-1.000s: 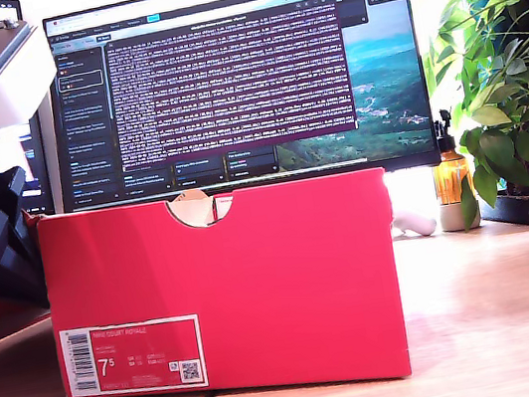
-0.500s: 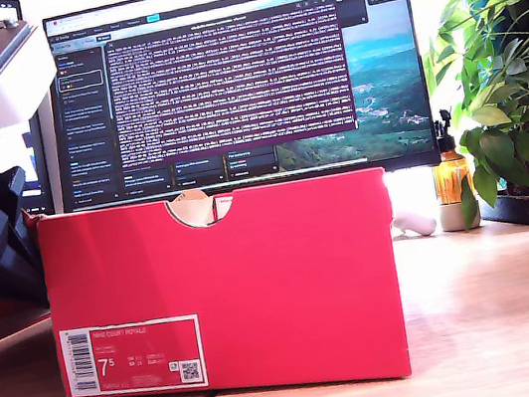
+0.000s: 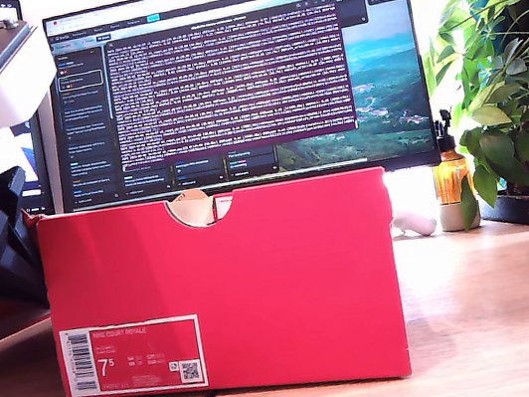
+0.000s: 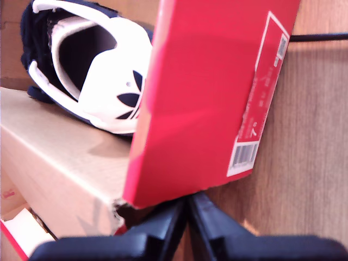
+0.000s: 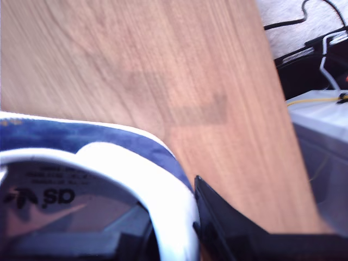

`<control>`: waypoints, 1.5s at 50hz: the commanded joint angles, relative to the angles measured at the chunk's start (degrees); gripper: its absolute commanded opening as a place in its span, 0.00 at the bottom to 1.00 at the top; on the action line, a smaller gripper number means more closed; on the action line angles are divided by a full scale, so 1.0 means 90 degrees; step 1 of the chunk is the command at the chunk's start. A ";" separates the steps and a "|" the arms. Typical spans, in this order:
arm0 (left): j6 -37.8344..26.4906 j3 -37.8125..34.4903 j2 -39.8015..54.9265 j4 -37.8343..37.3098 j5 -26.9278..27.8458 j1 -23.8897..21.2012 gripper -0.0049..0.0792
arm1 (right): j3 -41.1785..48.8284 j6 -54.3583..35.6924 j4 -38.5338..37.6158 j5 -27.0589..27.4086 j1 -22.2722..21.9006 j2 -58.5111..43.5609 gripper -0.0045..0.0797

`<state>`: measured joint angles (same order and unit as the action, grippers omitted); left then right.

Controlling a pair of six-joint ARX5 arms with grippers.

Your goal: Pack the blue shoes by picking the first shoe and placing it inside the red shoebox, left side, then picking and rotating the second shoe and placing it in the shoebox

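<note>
The second wrist view shows my second gripper (image 5: 179, 228) clamped on the white collar of a blue shoe (image 5: 81, 157) held above bare wood, while my first gripper (image 4: 187, 228), jaws together and empty, sits at the red shoebox (image 4: 206, 92), where the other shoe (image 4: 92, 70) lies.

Red shoebox (image 3: 257, 280) label (image 3: 134, 357): "7.5". Shoe (image 5: 109, 185) insole: trefoil logo, mirrored "adidas" letters.
</note>
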<state>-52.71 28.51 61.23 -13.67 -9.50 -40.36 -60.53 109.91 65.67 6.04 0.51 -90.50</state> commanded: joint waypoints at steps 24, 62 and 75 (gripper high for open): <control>0.0046 0.0063 0.0029 0.0146 0.0032 -0.0005 0.04 | -0.0163 -0.3640 0.0109 0.0743 0.0357 0.2283 0.04; 0.0046 0.0063 0.0029 0.0146 0.0032 -0.0005 0.04 | -0.1457 -1.3770 -0.2917 -0.1260 0.0359 0.2669 0.04; 0.0046 0.0063 0.0029 0.0146 0.0032 -0.0005 0.04 | -0.1457 -1.4933 -0.3961 -0.2130 0.0597 0.2667 0.04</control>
<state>-52.71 28.51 61.23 -13.67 -9.50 -40.36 -71.79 -24.16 32.71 -11.35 4.73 -67.99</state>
